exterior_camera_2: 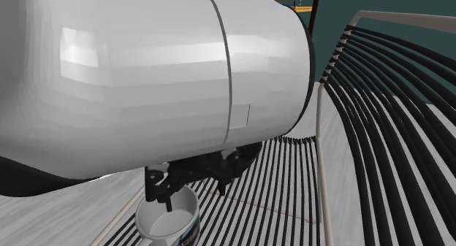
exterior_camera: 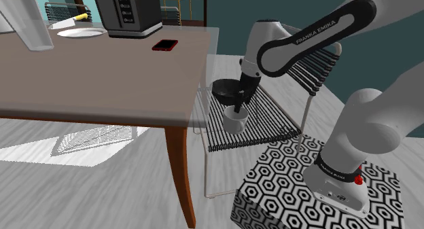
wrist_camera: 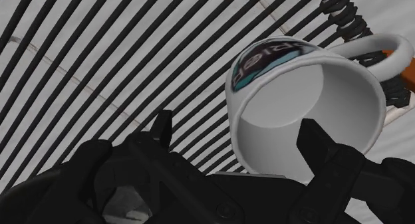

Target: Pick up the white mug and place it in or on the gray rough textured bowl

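Looming closest in the second exterior view, the arm's big white link (exterior_camera_2: 146, 84) is hanging over a chair seat (exterior_camera_2: 292, 186) made of black slats. Below it the black pincer (wrist_camera: 237, 126) is standing spread, its fingers well apart and pinching nothing. Seen from the wrist, one finger is pointing down inside the opening of the white mug (wrist_camera: 299, 103) and the other is waiting outside its wall, so the two are straddling the rim without, as far as I can tell, touching it. That mug is sitting upright and empty on the slatted seat, carrying a dark printed label (wrist_camera: 266, 56) on its side and sticking its handle (wrist_camera: 382, 50) out on the side away from the pincer. In the shoulder view the dark bowl (exterior_camera: 225, 90) is resting on the same seat just beside the mug, while the brown worktop (exterior_camera: 102, 71) is standing off to that view's left. I am judging the mug to be stiff, light and smooth-skinned, hence rather slippery. Pinching the wall near the label looks like the sound hold, with the fingers seated deep, since a shallow bite is likely to let it swing or slip, and the slats are offering uneven footing if it gets nudged.
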### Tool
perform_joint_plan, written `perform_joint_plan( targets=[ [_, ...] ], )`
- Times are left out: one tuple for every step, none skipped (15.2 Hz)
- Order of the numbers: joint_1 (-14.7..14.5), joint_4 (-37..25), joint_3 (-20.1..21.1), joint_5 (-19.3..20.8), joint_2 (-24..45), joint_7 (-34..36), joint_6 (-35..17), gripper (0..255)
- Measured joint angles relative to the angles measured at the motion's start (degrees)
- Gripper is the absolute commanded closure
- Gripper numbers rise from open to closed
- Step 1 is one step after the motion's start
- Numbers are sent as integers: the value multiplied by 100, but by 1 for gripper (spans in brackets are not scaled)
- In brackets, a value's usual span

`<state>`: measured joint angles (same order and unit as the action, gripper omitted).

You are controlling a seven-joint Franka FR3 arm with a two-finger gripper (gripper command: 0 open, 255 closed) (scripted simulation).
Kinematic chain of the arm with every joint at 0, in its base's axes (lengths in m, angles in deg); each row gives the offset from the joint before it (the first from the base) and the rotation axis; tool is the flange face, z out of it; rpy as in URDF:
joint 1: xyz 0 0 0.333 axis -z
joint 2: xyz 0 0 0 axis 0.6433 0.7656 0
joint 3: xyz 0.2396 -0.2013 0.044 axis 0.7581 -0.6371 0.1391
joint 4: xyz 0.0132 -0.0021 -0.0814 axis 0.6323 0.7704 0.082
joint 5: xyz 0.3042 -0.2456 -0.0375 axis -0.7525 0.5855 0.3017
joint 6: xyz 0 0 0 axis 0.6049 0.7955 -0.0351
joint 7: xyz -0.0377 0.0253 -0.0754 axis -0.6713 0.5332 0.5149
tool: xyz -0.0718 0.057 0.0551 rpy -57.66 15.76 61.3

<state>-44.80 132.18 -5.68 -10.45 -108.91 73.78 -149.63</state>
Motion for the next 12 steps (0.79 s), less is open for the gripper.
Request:
perform_joint_plan(
  targets=[
    [-4,21,-3,-7,70,-10,-94,0],
    [-8,46,-7,-14,140,-20,-190,0],
    [-17,68,-3,-24,208,-18,-281,0],
    [-27,122,0,-37,296,-22,-421,0],
    [-35,139,3,-46,363,-22,-505,0],
    [-37,148,3,-49,389,-24,-542,0],
    [-37,155,1,-50,402,-28,-563,0],
    [-37,155,0,-51,410,-29,-573,0],
    [-37,157,0,-51,414,-30,-579,0],
    [-38,157,0,-52,416,-29,-582,0],
    [-38,158,0,-52,418,-30,-584,0],
    [-38,158,0,-52,419,-30,-585,255]
  ],
)
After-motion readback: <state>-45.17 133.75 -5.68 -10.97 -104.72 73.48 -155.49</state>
